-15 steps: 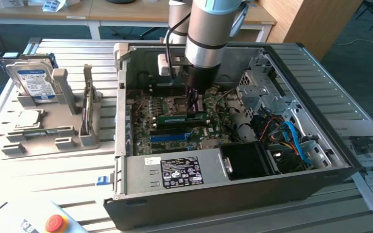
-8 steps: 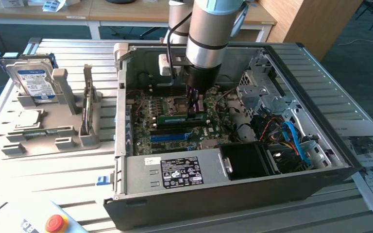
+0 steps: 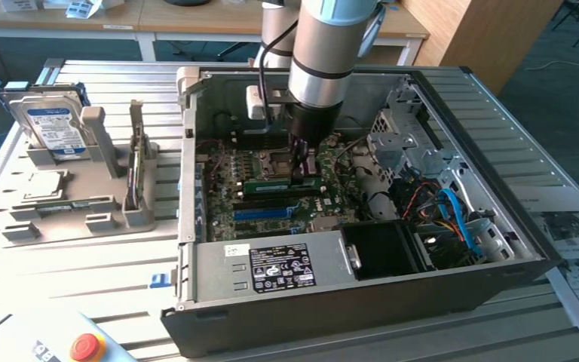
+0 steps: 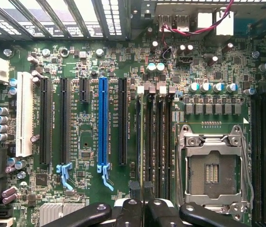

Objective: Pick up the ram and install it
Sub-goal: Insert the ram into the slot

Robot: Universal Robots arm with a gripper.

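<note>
1. The counter (image 3: 88,279) is a ribbed aluminium surface of long parallel slats, standing in a room with pale wooden desks (image 3: 199,19) behind it, a tall wooden panel (image 3: 470,30) and a dark blue-grey floor (image 3: 561,83).
2. An open computer case (image 3: 370,302) lies on the counter, its power supply (image 3: 269,268) near the front wall.
3. The arm reaches down into the case. Its pincer (image 3: 304,170) is narrow, closed on the ram (image 3: 281,184).
4. The ram stands on edge at the memory slots of the motherboard (image 4: 81,165), just beside the empty processor socket (image 4: 211,170). Whether it is fully seated cannot be told.
5. At the exterior view's left a grey holder (image 3: 68,219) rests on the counter, carrying an upright hard drive (image 3: 53,124) and a flat silver processor chip (image 3: 45,185).
6. A red button (image 3: 87,347) sits at the counter's near corner, and printed sheets (image 3: 571,234) lie at the exterior view's right.
</note>
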